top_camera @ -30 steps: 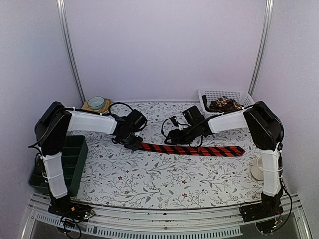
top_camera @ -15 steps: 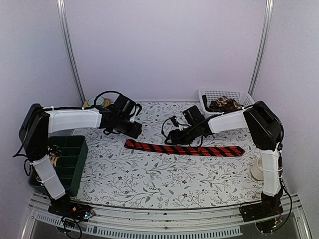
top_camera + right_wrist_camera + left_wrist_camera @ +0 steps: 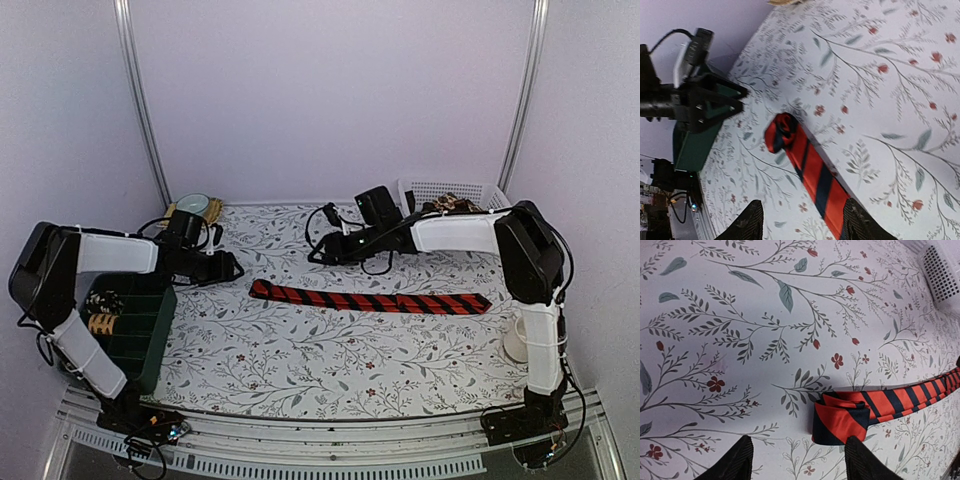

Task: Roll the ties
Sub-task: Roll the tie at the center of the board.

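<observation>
Green bin (image 3: 158, 330) front-L, white basket (image 3: 480, 190) back-R, bowl (image 3: 193, 203) back-L, floral cloth (image 3: 300, 350) underneath.

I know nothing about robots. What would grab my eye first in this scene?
Probably the red tie with black stripes, stretched flat across the middle of the flowery table, its left end folded into a small curl. Then the two arms behind it, the left claw and right claw both open and empty. A white basket sits at the far right corner.

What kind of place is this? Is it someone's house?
Probably a robot test booth, not a house. Plain walls with metal rails close in one table. A left arm and a right arm are mounted at its near edge, with a tie lying on it.
</observation>
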{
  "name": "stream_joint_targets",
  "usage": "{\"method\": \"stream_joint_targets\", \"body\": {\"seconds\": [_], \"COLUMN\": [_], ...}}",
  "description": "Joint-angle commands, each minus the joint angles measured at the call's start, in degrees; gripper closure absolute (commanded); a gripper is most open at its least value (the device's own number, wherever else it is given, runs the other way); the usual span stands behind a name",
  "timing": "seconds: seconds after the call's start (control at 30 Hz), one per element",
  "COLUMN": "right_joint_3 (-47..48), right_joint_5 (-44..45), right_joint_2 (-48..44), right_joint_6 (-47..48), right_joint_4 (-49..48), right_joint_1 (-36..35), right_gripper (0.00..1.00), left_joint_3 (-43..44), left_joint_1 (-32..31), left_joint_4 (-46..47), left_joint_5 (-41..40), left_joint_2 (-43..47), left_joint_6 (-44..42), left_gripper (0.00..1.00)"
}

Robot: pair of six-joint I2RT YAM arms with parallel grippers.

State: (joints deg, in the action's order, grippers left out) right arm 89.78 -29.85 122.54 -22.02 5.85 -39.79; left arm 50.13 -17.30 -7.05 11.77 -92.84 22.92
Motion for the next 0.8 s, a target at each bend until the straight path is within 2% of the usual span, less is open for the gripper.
{"method": "stream_joint_targets", "body": {"seconds": [0.0,0.33,0.57,0.77], "right_joint_3": [8.39,22.61,25.36,20.43], "right_joint_5": [-6.81,-14.91,-19.33,-17.93], "right_joint_2": [4.08,18.95,24.56,22.01], "right_joint_6": [-5.82,-14.99,-21.26,-20.36], "right_joint_4": [-3.73,-7.24,-11.81,-12.23], "right_joint_1": [-2.51,-5.65,-5.68,-5.23], "right_gripper": [0.48,0.51,0.52,0.53], "left_joint_3": [-1.90,-3.17,-2.89,-2.50], "left_joint_1": [1.69,2.99,3.54,3.51], "left_joint_4": [10.52,14.65,16.47,18.94], "left_joint_5": [10.58,14.38,15.81,18.11], "left_joint_2": [-2.32,-6.36,-9.32,-12.52], "left_joint_6": [4.02,4.29,4.65,5.35], "left_gripper": [0.38,0.39,0.41,0.42]}}
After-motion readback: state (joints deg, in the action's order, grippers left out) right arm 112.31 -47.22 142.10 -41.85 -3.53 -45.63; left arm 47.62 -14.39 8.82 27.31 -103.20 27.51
